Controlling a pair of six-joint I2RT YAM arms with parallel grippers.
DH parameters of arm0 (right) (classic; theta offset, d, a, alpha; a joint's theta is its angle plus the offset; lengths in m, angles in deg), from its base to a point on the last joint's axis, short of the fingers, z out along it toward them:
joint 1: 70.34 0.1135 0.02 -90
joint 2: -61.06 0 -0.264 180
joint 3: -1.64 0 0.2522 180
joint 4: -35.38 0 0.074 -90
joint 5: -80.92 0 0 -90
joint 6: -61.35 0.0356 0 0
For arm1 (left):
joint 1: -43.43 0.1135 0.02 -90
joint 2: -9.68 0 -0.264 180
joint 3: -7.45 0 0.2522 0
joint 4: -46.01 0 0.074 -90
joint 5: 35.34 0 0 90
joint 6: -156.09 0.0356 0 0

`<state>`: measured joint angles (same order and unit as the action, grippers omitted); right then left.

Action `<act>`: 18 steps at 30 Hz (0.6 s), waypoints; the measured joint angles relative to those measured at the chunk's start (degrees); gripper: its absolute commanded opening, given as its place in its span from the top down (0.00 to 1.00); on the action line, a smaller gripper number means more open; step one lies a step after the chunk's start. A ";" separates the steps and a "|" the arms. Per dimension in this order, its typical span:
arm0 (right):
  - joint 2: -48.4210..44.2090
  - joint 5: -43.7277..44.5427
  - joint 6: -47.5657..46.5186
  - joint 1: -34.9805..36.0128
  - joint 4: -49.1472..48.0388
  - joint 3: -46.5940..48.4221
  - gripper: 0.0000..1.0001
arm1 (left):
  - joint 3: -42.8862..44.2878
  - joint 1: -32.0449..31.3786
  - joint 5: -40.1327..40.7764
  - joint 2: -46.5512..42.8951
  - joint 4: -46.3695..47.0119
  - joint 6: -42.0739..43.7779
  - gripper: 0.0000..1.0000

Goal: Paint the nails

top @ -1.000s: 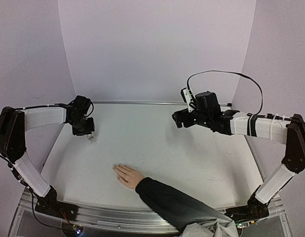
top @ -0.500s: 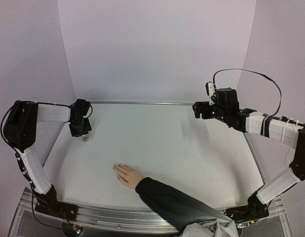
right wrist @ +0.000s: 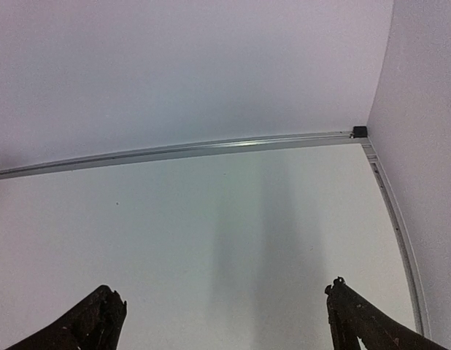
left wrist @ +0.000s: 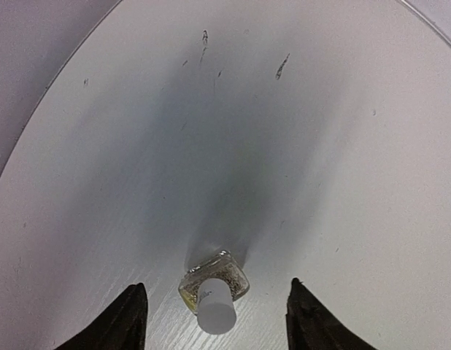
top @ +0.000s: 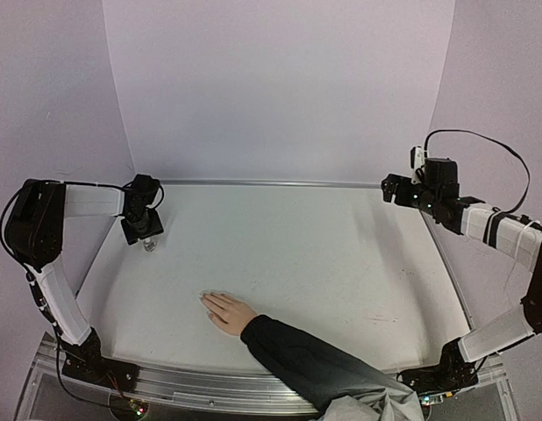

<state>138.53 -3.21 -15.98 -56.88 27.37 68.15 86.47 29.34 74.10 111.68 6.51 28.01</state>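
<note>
left end effector [left wrist: 215, 286] wide astride bottle [left wrist: 213, 292]

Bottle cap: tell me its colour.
White. The cap tops the small clear bottle; it shows best in the left wrist view.

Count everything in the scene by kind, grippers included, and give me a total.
Clear glass bottle with white cap: 1
Human hand: 1
Open grippers: 2 (left gripper, right gripper)
Total: 4
</note>
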 measured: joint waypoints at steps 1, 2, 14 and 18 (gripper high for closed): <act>-0.66 -1.27 0.20 -2.08 0.07 -0.55 0.02 | 0.00 0.00 -0.22 -0.81 -0.15 0.50 0.23; -1.40 -2.75 0.33 -4.17 0.20 -1.07 0.02 | 0.00 0.00 -0.37 -1.84 -0.24 1.03 0.19; -12.44 -10.40 -2.51 -16.83 0.92 -4.74 0.02 | -4.24 1.18 -1.46 -29.59 18.36 24.83 0.06; -12.92 -9.75 -3.98 -16.72 0.63 -4.74 0.02 | -6.58 6.25 -3.28 -33.31 26.93 31.58 0.05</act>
<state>125.61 -12.96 -19.96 -73.60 28.00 63.41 79.89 35.60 70.82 78.37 33.44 59.59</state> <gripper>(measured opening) 0.982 0.941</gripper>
